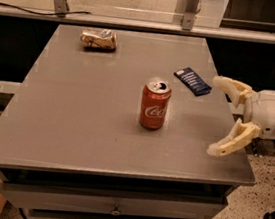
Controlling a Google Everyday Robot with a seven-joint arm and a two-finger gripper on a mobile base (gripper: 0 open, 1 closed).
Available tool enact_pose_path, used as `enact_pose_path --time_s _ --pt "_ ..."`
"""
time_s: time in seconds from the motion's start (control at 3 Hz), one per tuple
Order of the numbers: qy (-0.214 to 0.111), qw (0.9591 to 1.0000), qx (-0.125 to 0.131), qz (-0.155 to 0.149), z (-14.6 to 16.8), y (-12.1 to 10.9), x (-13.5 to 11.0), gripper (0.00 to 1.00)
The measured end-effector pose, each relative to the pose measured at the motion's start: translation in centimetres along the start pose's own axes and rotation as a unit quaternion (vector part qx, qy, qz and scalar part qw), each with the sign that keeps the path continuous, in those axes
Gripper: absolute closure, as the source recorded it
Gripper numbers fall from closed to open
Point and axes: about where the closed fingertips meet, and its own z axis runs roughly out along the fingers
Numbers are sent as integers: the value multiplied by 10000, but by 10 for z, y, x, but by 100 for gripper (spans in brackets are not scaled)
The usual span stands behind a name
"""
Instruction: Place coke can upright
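Note:
The red coke can [155, 104] stands upright near the middle of the grey table [76, 113], its silver top facing up. My gripper [219, 117] is at the table's right edge, well to the right of the can and apart from it. Its two cream fingers [229, 140] are spread wide open and hold nothing.
A tan-and-silver wrinkly snack packet [99, 39] lies at the table's far left. A flat dark blue packet [192, 81] lies behind and to the right of the can, close to my gripper. Drawers run under the table's front edge.

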Motion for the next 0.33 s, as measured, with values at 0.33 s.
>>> enact_pose_path --time_s 0.33 --pt "1 9999 26 138 3 0 1 0"
